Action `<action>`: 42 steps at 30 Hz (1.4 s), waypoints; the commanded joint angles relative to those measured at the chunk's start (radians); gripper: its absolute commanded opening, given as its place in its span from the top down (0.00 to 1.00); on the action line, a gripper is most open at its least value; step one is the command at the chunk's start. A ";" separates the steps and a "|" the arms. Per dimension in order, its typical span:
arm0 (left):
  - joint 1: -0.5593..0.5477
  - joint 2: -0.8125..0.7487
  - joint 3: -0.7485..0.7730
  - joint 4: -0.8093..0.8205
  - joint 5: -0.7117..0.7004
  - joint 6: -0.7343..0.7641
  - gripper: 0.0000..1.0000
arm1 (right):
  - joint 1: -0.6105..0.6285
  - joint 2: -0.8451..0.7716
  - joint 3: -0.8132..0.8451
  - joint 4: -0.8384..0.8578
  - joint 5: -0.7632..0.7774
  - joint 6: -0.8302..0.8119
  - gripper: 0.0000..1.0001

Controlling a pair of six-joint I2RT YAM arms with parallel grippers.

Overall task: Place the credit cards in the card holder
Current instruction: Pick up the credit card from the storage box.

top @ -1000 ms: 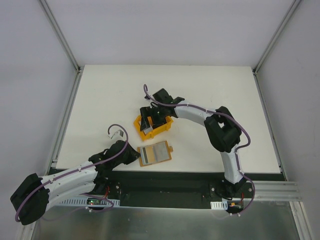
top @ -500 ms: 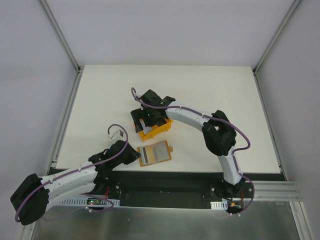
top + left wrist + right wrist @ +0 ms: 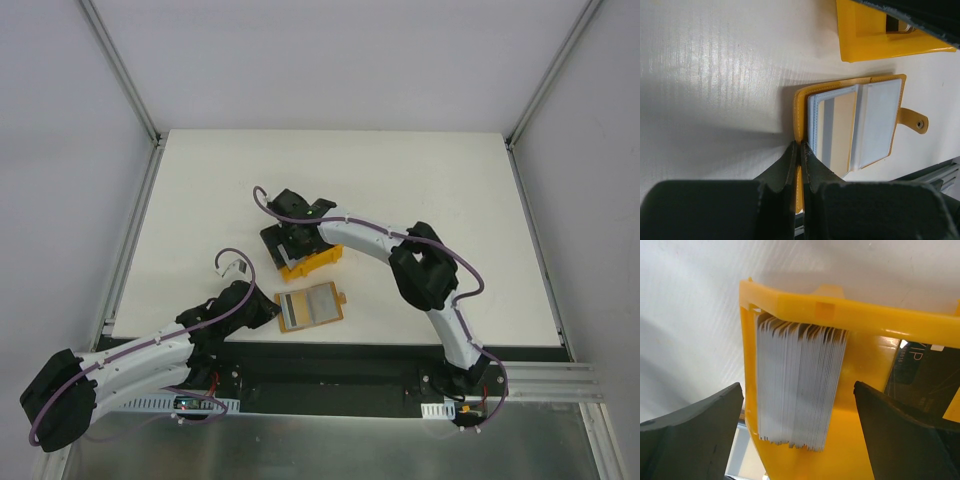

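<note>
- The left gripper (image 3: 800, 147) is clenched on the left edge of the card holder (image 3: 855, 125), which lies open near the table's (image 3: 715, 75) front edge, long axis left to right, snap tab pointing right.
- The right gripper (image 3: 796, 390), fully spread, straddles the credit cards (image 3: 800, 385) standing on edge in the yellow bin (image 3: 860, 310).

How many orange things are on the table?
2: a plastic bin beneath the right claw, and the open card holder nearer, its edge pinched by the left claw. None seems hidden.
</note>
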 commanded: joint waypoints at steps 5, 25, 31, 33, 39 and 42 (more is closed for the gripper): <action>0.009 -0.002 0.010 -0.009 -0.008 0.018 1.00 | 0.017 0.039 0.092 -0.082 0.119 -0.002 0.24; 0.009 0.012 0.022 -0.009 -0.008 0.020 1.00 | 0.034 0.085 0.113 -0.101 0.164 0.021 0.48; 0.009 0.010 0.022 -0.009 -0.008 0.023 1.00 | 0.019 0.051 0.086 -0.087 0.198 0.038 0.64; 0.009 0.012 0.022 -0.009 -0.008 0.026 1.00 | 0.008 0.036 0.072 -0.088 0.211 0.047 0.65; 0.010 0.018 0.028 -0.009 -0.010 0.029 1.00 | -0.018 0.018 0.052 -0.090 0.234 0.058 0.59; 0.009 0.026 0.034 -0.009 -0.008 0.032 1.00 | -0.034 0.025 0.046 -0.090 0.245 0.076 0.59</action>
